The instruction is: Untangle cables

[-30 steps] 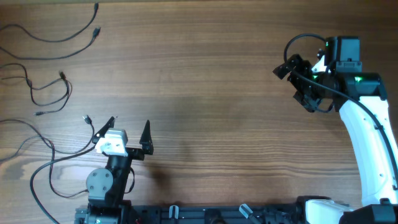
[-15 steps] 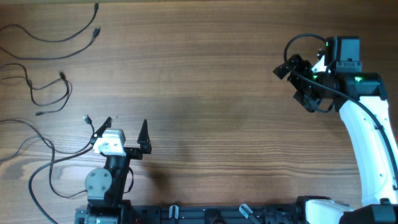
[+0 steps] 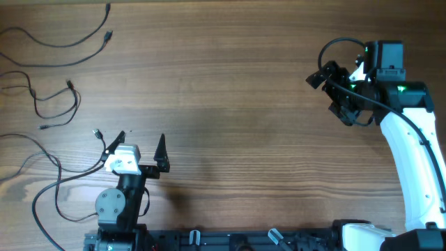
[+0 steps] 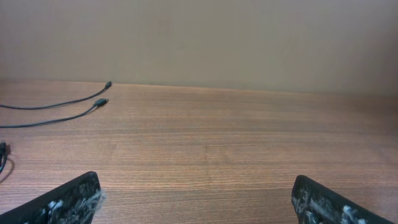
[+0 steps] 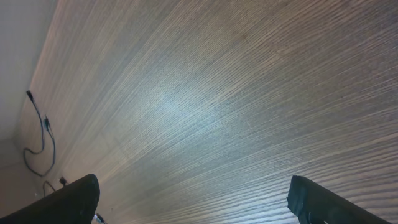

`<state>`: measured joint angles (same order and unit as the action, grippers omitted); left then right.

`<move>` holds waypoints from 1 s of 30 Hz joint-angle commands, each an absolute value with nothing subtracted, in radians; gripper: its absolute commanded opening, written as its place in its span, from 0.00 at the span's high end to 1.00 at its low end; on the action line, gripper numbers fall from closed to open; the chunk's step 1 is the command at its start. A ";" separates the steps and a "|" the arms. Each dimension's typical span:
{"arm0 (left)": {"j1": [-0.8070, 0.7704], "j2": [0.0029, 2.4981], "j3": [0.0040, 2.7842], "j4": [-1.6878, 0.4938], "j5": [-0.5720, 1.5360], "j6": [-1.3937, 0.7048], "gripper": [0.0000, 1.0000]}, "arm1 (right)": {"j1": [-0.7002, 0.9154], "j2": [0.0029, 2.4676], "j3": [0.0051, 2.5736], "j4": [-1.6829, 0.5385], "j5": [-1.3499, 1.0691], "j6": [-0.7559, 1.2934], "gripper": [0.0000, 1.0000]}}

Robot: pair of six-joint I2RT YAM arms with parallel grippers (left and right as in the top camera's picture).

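Observation:
Several thin black cables lie loose as curvy strands on the left of the wooden table. Two long strands (image 3: 77, 43) lie at the far left corner, one curls below them (image 3: 54, 106), and one (image 3: 83, 167) runs past my left arm. My left gripper (image 3: 143, 141) is open and empty, just right of that nearest strand's plug (image 3: 96, 132). In the left wrist view, the two far strands (image 4: 74, 102) lie ahead-left of the open fingers (image 4: 196, 186). My right gripper (image 3: 339, 97) is raised at the far right, open and empty (image 5: 193, 193), far from every cable (image 5: 38, 132).
The thicker black cable of the left arm (image 3: 43, 199) loops on the table at the bottom left. The right arm's white link (image 3: 411, 160) runs down the right edge. A black rail (image 3: 230, 240) lines the near edge.
My left gripper has shifted very slightly to the left. The right arm and the cables have not moved.

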<state>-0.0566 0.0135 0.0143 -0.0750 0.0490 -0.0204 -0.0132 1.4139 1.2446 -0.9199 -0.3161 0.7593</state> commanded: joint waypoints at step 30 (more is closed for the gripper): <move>-0.049 0.004 0.006 -0.076 0.032 -0.008 0.00 | -0.013 0.322 0.279 0.021 -0.045 0.288 0.00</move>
<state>-0.0566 0.0135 0.0139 -0.0750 0.0486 -0.0204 -0.0132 0.4213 0.3687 -0.0223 -0.0296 0.3202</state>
